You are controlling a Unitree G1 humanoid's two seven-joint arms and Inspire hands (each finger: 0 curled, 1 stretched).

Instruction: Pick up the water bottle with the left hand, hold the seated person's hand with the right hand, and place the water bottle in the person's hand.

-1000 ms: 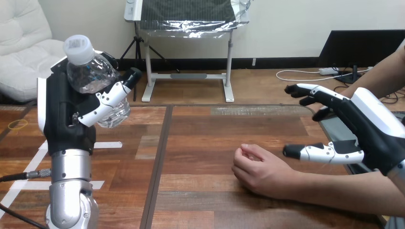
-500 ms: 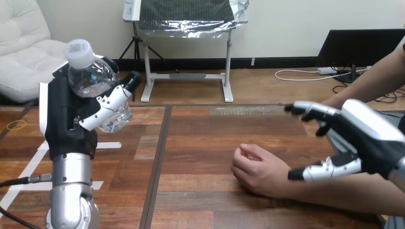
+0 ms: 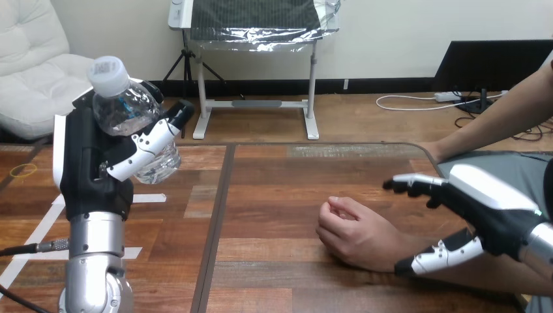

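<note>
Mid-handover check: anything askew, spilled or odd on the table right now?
No spill. The bottle sits tilted in the left hand, cap on, leaning toward the view's left. The person's hand lies loosely curled on the table, not opened to receive; the right hand is open by the wrist, not gripping.

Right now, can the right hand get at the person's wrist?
Likely yes: the right hand is open, spread just over the person's wrist, with nothing between them.

The bottle (image 3: 125, 112) is clear, its cap (image 3: 107, 70) white. The left hand (image 3: 90, 163) and right hand (image 3: 497, 207) are black with white shells. The table (image 3: 274, 189) is brown, wood-grained, with white tape (image 3: 147, 198).
</note>
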